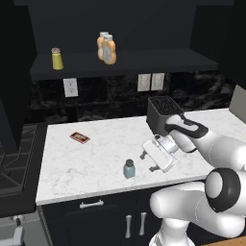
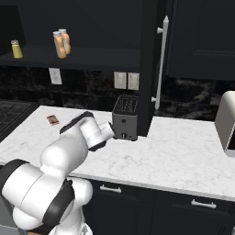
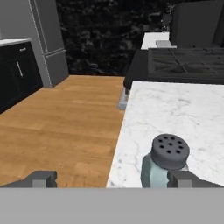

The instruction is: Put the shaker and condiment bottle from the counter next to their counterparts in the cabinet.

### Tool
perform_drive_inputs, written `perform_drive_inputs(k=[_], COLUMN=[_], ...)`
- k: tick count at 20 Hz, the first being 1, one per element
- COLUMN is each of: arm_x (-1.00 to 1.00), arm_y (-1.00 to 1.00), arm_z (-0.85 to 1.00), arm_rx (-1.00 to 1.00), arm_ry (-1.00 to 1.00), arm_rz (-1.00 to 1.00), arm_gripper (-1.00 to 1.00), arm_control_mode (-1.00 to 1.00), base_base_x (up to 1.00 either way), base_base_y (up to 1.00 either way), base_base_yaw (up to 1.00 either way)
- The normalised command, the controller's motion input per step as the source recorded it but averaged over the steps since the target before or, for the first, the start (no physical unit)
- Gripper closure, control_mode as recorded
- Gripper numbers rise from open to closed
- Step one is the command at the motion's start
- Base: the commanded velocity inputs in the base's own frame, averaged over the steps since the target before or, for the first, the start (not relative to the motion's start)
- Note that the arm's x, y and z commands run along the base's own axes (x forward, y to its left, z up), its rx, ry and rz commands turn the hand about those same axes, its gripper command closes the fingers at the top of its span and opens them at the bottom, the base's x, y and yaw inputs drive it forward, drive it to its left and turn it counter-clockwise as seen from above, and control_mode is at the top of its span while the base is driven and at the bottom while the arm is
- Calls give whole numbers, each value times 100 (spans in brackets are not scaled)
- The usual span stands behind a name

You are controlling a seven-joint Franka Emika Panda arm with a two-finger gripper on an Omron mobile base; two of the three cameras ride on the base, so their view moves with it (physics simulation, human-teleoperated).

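The shaker (image 1: 129,168), pale blue-grey with a grey perforated cap, stands upright on the counter (image 1: 86,158) near its front edge. My gripper (image 1: 147,162) hovers just to its right, open and empty, with the fingers pointing towards it. In the hand view the shaker (image 3: 166,162) sits close in front of the right fingertip (image 3: 186,178), off to the right of the gripper (image 3: 113,179). On the cabinet (image 1: 144,60) shelf stand a yellow shaker (image 1: 57,58) and two orange bottles (image 1: 109,49) side by side. I cannot tell which of them is the condiment bottle.
A black toaster (image 1: 163,113) stands at the back of the counter, right behind my arm. A small red packet (image 1: 79,138) lies to the left. The stove (image 3: 188,65) adjoins the counter's left end. A pale appliance (image 2: 227,121) stands far right.
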Motion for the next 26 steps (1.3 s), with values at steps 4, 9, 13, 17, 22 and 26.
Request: perform_drive_inputs(k=[4,9,13,17,22,26], arm_x=[13,30,31,25,8,12], arm_y=[7,0,0,3,8,9], arm_z=[-5,0,-4,-17,-23,-24], arm_rx=[0,0,0,0,0,0], arm_ry=[0,2,5,5,2,0], arm_rz=[0,0,0,0,0,0], arm_gripper=[-100,-100,-100,-100,-100,-100], arm_control_mode=[-100,-100,-100,-100,-100,-100], base_base_x=[0,0,0,0,0,0], base_base_y=[0,0,0,0,0,0], base_base_yaw=[0,0,0,0,0,0])
